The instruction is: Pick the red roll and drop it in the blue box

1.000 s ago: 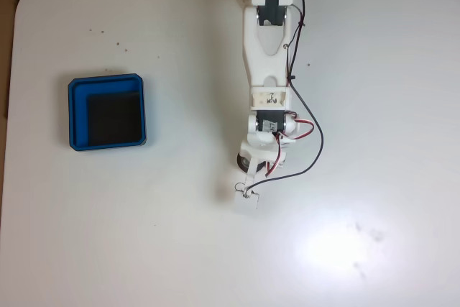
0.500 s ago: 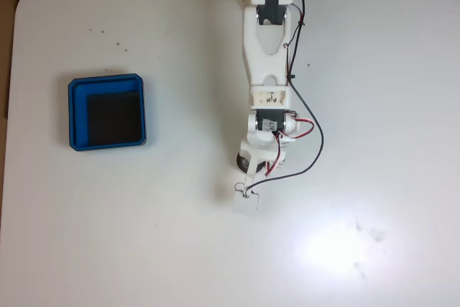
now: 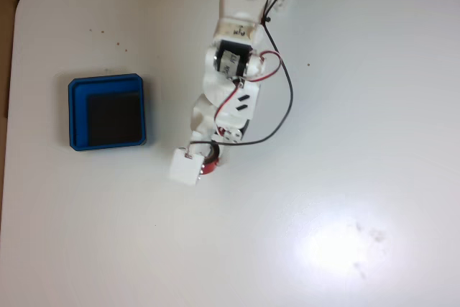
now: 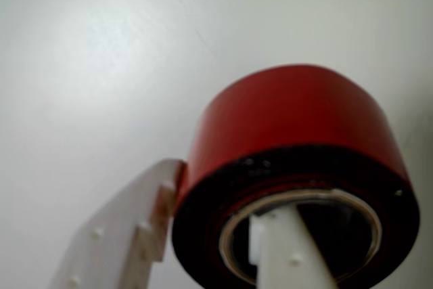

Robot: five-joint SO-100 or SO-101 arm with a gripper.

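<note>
Now swung toward blue box point(image 3: 106, 112), gripper point(image 3: 201, 162) clamped on red roll point(image 4: 291, 160); carry underway, drop pending.

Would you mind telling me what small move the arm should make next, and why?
Probably carry the red roll leftward in the fixed view toward the blue box. The tool grips the roll's wall, one finger through its core, and the box lies apart to the left.

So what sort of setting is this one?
Probably a hobbyist tabletop: a plain white table, the 3D-printed-looking white arm with loose wiring, and only a blue box and a red roll as props.
</note>
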